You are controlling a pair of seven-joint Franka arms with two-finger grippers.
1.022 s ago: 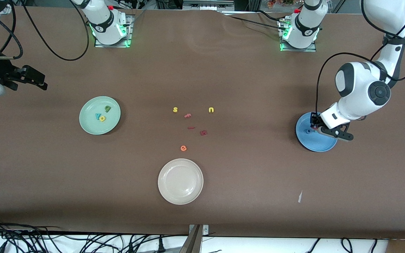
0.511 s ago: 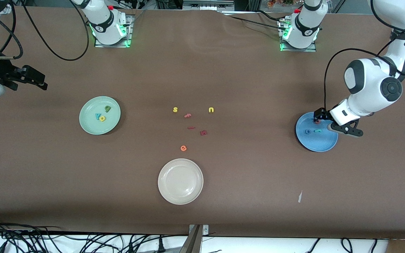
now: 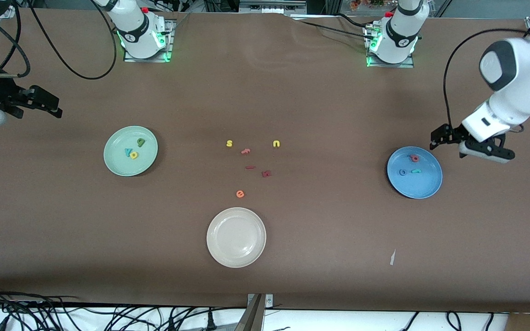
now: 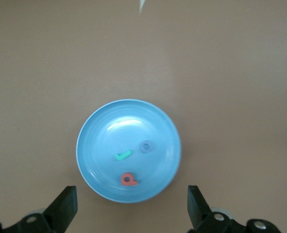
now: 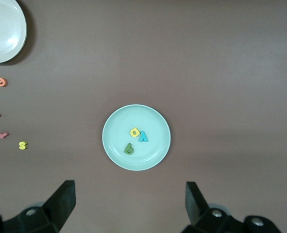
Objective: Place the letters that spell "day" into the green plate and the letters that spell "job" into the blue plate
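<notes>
The blue plate (image 3: 419, 186) holds a pink-red b (image 3: 414, 158), a blue o (image 3: 402, 172) and a teal j (image 3: 416, 171). My left gripper (image 3: 446, 146) hangs open and empty over the table just off that plate's rim. Its wrist view shows the blue plate (image 4: 92, 126), b (image 4: 127, 179), j (image 4: 122, 155) and o (image 4: 145, 146) beyond the left gripper (image 4: 132, 213). The green plate (image 3: 118, 163) holds a green d (image 3: 141, 142), teal y (image 3: 128, 151) and yellow a (image 3: 134, 155). My right gripper (image 3: 39, 114) waits open at the right arm's end of the table.
Mid-table lie a yellow s (image 3: 229, 143), yellow u (image 3: 276, 144), pink f (image 3: 245, 151), orange e (image 3: 240, 194) and two dark red pieces (image 3: 266, 174). A cream-white plate (image 3: 236, 257) sits nearer the front camera. A white scrap (image 3: 392, 257) lies near the front edge.
My left gripper opened and let the pink-red b drop into the blue plate. It then rose and drew off the plate toward the left arm's end. The right arm stayed still.
</notes>
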